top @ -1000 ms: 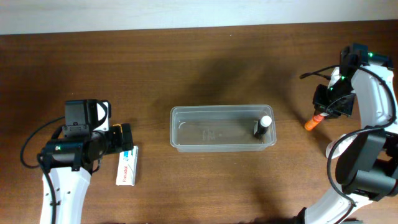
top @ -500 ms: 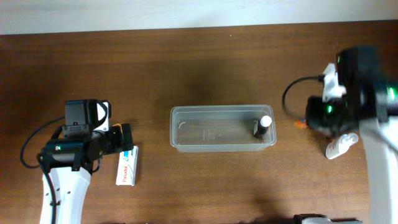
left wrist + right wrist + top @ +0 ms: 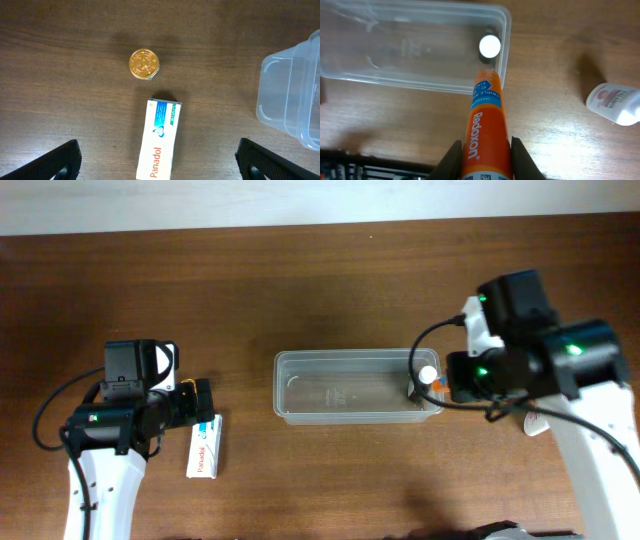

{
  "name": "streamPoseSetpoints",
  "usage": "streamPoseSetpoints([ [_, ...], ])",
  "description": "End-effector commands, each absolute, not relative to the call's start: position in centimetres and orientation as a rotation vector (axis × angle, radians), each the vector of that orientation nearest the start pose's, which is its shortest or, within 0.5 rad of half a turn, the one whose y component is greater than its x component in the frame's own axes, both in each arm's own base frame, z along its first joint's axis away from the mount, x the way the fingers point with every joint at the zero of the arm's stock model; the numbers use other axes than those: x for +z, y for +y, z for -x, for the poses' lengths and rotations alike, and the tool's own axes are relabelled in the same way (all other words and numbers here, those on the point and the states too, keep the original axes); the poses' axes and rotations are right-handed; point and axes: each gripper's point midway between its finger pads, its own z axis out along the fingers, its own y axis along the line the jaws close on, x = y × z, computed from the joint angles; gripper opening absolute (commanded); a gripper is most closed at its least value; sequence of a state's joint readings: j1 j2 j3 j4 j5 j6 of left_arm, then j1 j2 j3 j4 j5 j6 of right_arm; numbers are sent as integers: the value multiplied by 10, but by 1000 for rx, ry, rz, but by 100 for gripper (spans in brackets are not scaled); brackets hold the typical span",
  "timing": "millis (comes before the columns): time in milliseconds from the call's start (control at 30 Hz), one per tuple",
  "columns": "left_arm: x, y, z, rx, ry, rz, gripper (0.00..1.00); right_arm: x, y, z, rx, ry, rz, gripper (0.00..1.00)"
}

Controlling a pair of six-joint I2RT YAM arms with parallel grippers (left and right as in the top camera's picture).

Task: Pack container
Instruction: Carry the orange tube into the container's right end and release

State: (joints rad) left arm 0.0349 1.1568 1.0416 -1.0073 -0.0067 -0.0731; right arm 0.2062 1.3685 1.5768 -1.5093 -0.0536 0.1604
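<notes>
The clear plastic container [image 3: 300,412] sits at the table's middle with a small dark white-capped bottle [image 3: 424,380] standing in its right end; both also show in the right wrist view, container [image 3: 420,85] and bottle cap [image 3: 489,45]. My right gripper [image 3: 485,156] is shut on an orange Redoxon tube [image 3: 486,125], held just right of the container's right end with its tip [image 3: 439,384] at the rim. My left gripper [image 3: 157,160] is open above a white Panadol box [image 3: 160,140] [image 3: 204,448], which lies left of the container.
A gold-lidded small jar [image 3: 144,63] stands beyond the Panadol box. A white bottle [image 3: 615,104] lies on the table to the right of the container, partly under my right arm in the overhead view [image 3: 534,422]. The container's corner [image 3: 295,95] shows in the left wrist view.
My right arm has swung in from the far right edge to the container's right end, carrying the orange tube. The left arm has not moved.
</notes>
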Motion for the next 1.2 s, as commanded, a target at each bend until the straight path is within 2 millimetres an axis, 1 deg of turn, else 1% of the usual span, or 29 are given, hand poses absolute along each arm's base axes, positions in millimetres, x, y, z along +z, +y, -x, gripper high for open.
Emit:
streamPoseSetpoints([
  [0,172,8,-275,-22,2671,154,99,216,65,-252,133,2949,72,18],
  [133,172,8,-275,-22,2670,153,99,185,67,-257,135,2972,73,18],
  [233,172,8,-275,-22,2671,154,99,169,67,-260,134,2971,73,18],
  [500,172,8,-275,-22,2671,154,99,142,68,-263,130,2990,73,18],
  [800,172,8,-275,-22,2671,154,99,105,68,-262,97,3112,71,18],
  [933,172,8,-275,-22,2671,154,99,94,69,-266,90,3137,71,20],
  [1000,172,8,-275,-22,2671,154,99,93,69,-268,91,3133,71,28],
  [1067,172,8,-275,-22,2670,153,99,95,69,-270,89,3121,71,35],
  [1100,172,8,-275,-22,2670,153,99,96,69,-271,88,3116,71,40],
  [1167,172,8,-275,-22,2671,154,99,105,68,-273,78,3100,71,42],
])
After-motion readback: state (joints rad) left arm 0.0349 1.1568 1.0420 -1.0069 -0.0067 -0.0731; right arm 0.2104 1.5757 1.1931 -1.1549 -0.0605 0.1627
